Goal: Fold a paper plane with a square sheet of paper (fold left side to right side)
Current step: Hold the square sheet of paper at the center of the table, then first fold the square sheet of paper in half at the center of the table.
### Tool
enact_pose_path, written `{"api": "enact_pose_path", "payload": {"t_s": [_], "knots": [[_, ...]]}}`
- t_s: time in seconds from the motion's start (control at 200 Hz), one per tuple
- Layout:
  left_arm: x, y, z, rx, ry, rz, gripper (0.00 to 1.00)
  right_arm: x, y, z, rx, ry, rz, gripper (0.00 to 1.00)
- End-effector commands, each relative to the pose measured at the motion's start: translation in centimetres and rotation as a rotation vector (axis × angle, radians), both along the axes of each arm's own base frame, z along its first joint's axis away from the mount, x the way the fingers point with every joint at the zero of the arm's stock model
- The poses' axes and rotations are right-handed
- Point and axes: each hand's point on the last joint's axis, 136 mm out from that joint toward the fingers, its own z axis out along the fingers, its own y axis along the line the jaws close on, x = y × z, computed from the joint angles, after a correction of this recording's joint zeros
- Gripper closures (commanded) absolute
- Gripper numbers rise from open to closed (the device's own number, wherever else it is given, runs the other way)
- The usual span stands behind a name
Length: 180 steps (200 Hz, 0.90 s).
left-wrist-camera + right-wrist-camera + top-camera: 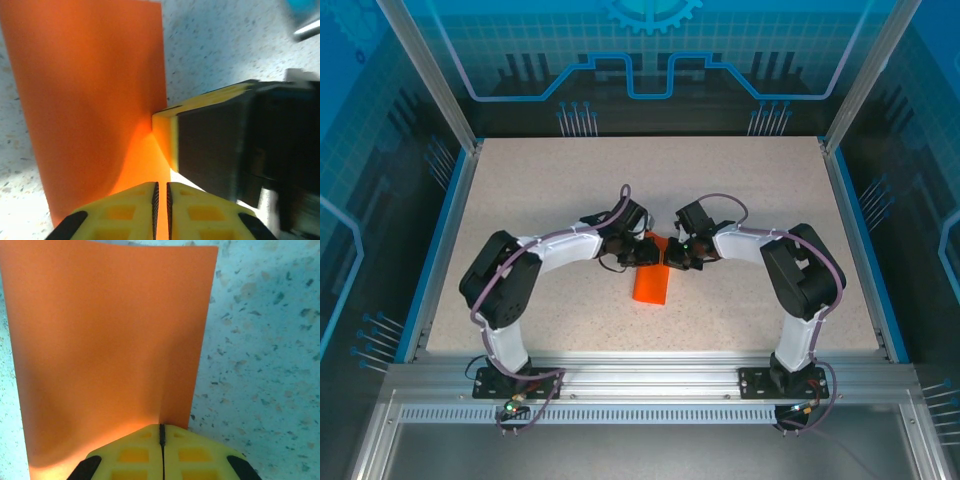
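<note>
Square sheet of paper [651, 287]: bright orange and plain. From above it looks like a narrow rectangle, longer than wide and a little tilted. It lies near the middle of the desk, with its far end under the two hands and its near end pointing to the arm bases.
Right hand [162, 440]: closed, and the yellow fingers meet in one dark line. The end of the sheet comes up into the tips, so the hand seems to grip the sheet there. Away from the tips the sheet bends slightly.
Left hand [161, 197]: closed down to a very thin slit between the ribbed pads. The sheet rises in a bright slope to these tips, and it seems to be pinched at its edge. A yellow finger [165, 140] of the right hand sits close beside, at the sheet's side edge.
Both hands: from above they meet tip to tip over the far end of the sheet.
Arms: the left arm [510, 290] and the right arm [800, 280] are white and black with thin cables, and both bend inward to the centre.
Desk [520, 190]: pale and speckled, with blue strips along its left and right sides.
Frame [640, 380]: aluminium rails run along the near edge, where the arm bases are bolted.
Room: blue see-through panels [650, 50] with printed circuit lines and a gear stand around the desk.
</note>
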Motion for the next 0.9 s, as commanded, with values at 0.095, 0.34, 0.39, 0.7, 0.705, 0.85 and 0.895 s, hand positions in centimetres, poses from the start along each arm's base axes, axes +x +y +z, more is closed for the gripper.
{"api": "enact_pose_path", "payload": {"t_s": [0.095,0.34,0.39,0.7,0.705,0.85,0.895], "knots": [[0.1,1.0,-2.5,-0.007,0.066,0.034,0.88,-3.1,-1.9,-3.7,-0.124,0.143,-0.003,0.93],[-0.2,2.7,-4.6,-0.030,0.112,0.081,0.90,-3.5,-2.6,-4.2,-0.168,0.162,-0.002,0.94],[-0.3,3.1,-5.0,-0.030,0.120,0.090,0.90,-3.6,-2.7,-4.3,-0.173,0.167,-0.003,0.93],[-0.5,5.2,-5.7,-0.031,0.142,0.127,0.90,-4.1,-3.3,-5.0,-0.208,0.203,-0.004,0.94],[-0.6,5.2,-5.7,-0.032,0.143,0.127,0.90,-4.1,-3.3,-5.0,-0.209,0.202,-0.003,0.94],[-1.0,6.4,-5.7,-0.032,0.153,0.142,0.89,-4.1,-3.6,-5.1,-0.215,0.207,-0.011,0.94],[-1.1,6.8,-5.6,-0.031,0.153,0.147,0.89,-4.1,-3.7,-5.1,-0.217,0.208,-0.015,0.94]]}}
